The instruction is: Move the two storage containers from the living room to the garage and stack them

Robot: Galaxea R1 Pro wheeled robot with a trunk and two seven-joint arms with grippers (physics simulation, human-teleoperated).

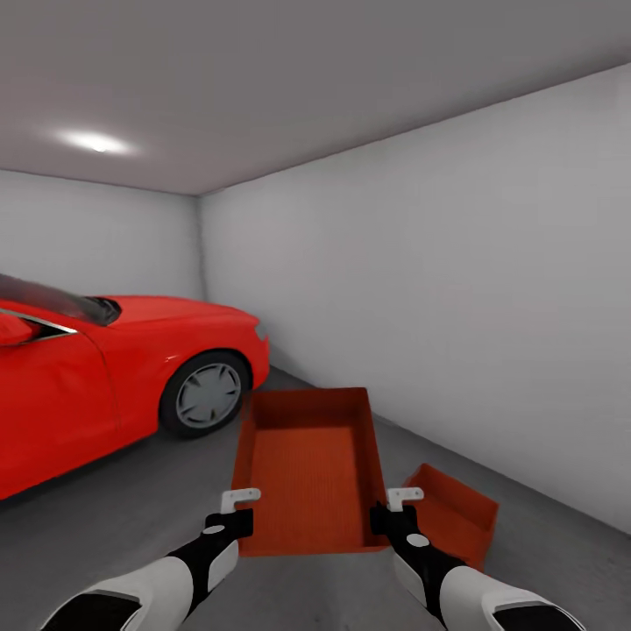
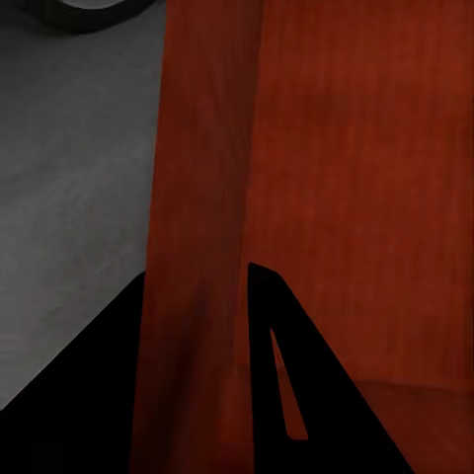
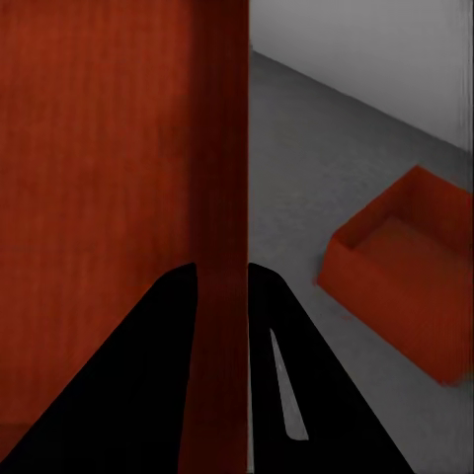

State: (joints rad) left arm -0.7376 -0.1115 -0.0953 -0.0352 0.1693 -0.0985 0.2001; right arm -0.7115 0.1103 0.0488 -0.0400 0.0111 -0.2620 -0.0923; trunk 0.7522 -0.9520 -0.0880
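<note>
no readable text, labels, numbers or signs anywhere.

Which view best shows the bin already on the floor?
Right wrist view: the floor bin shows nearly whole, open top up, beside the held bin. Head view shows it partly behind the right arm.

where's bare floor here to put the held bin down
Bare concrete floor lies between the red car and the held container. A narrower strip runs along the white wall, beyond the second container on the floor. It is crowded on the right, where that container sits close beside the held one.
</note>
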